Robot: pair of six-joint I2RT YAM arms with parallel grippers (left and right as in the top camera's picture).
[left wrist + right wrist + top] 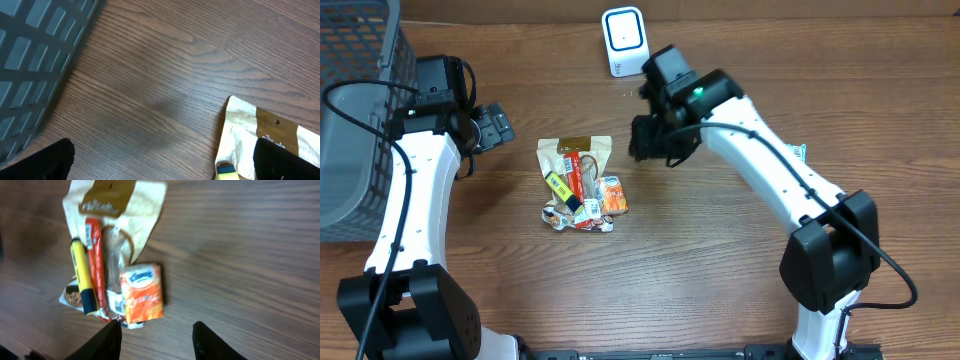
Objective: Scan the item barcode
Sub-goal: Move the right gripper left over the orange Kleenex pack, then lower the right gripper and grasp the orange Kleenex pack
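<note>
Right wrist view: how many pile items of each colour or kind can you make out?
Cream pouch: 1
Yellow marker: 1
Red stick: 1
Orange tissue pack: 1
Small snack packet, partly hidden: 1
Total: 5 that can be told apart; more may lie underneath.

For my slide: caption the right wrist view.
Open right gripper near tissue pack, yellow marker and pouch on wooden table.

Overhead: high, straight down, whole table (720,280) — wrist views close, looking down; all three share beige pouch (117,202)
</note>
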